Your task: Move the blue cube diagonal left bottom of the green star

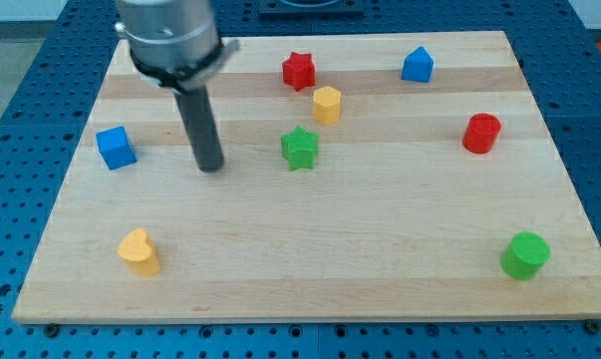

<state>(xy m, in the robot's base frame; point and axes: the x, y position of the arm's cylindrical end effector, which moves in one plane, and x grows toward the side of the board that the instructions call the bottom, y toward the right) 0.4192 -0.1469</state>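
The blue cube sits near the board's left edge, at mid height. The green star sits near the board's centre, level with the cube and well to its right. My tip rests on the board between them, about midway and slightly lower than both. It touches neither block.
A red star and a yellow hexagonal block lie above the green star. A blue triangular block sits at top right, a red cylinder at right, a green cylinder at bottom right, a yellow heart at bottom left.
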